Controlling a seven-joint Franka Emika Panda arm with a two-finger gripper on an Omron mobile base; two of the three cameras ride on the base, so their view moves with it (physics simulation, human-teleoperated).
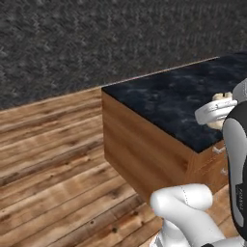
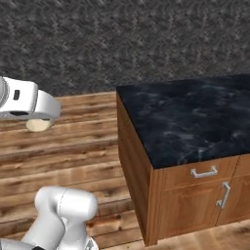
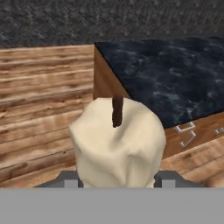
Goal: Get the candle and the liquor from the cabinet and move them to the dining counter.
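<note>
Carrying the candle (image 3: 117, 142) toward the dining counter (image 2: 195, 122), the gripper (image 3: 117, 178) is clamped on the candle's lower part, one small grey finger showing at each side of the wax. That puts the job somewhere in its first half, as I judge it: the candle is out of the cabinet and in the air, but it has not been set down, and the liquor has yet to be fetched.

The counter is a black slab with faint white veining on a wooden base with a silver drawer pull (image 2: 204, 172). Its top looks bare in the part that shows, so there is room to place the candle anywhere near the corner.

The candle is a stubby cream-white lump with soft, uneven sides and a short dark brown wick (image 3: 117, 111) standing at the top. From the left base camera a bit of cream shows past the white wrist, most likely the same candle, though the arm covers most of it. It hangs near the counter's corner, above the wooden floor (image 1: 53, 159) rather than over the slab.
</note>
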